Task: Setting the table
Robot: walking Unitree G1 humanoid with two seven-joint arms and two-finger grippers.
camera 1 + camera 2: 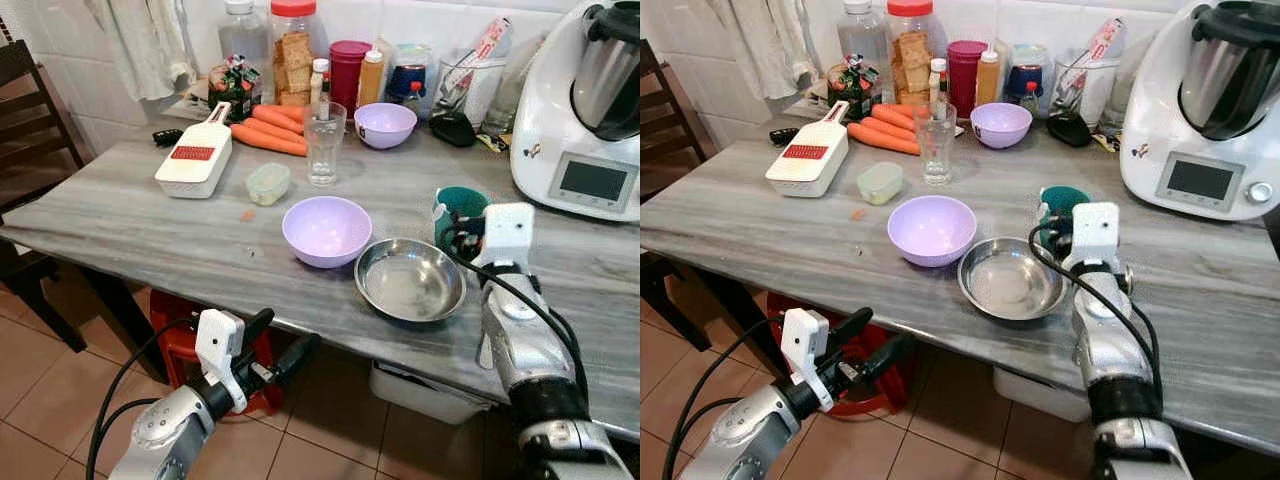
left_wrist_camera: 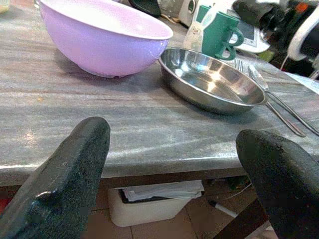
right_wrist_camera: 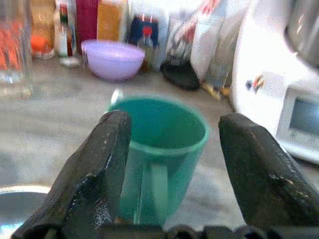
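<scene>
A large purple bowl (image 1: 327,230) and a steel bowl (image 1: 410,279) sit side by side near the front edge of the grey table (image 1: 120,225). Just behind the steel bowl stands a green mug (image 1: 462,205). My right gripper (image 3: 174,124) is open, one finger on each side of the mug (image 3: 162,149), with a gap showing on one side. My left gripper (image 1: 292,328) hangs open at the table's front edge, facing the two bowls. A fork and knife (image 2: 279,102) lie beside the steel bowl (image 2: 212,79). Further back stand a clear glass (image 1: 324,143) and a small purple bowl (image 1: 385,125).
A white kitchen machine (image 1: 585,110) fills the back right. A white slicer (image 1: 195,158), carrots (image 1: 270,130), a small lidded tub (image 1: 267,184) and jars crowd the back left. A dark chair (image 1: 30,120) stands on the left. A red stool (image 1: 180,340) and a white bin (image 1: 420,395) sit under the table.
</scene>
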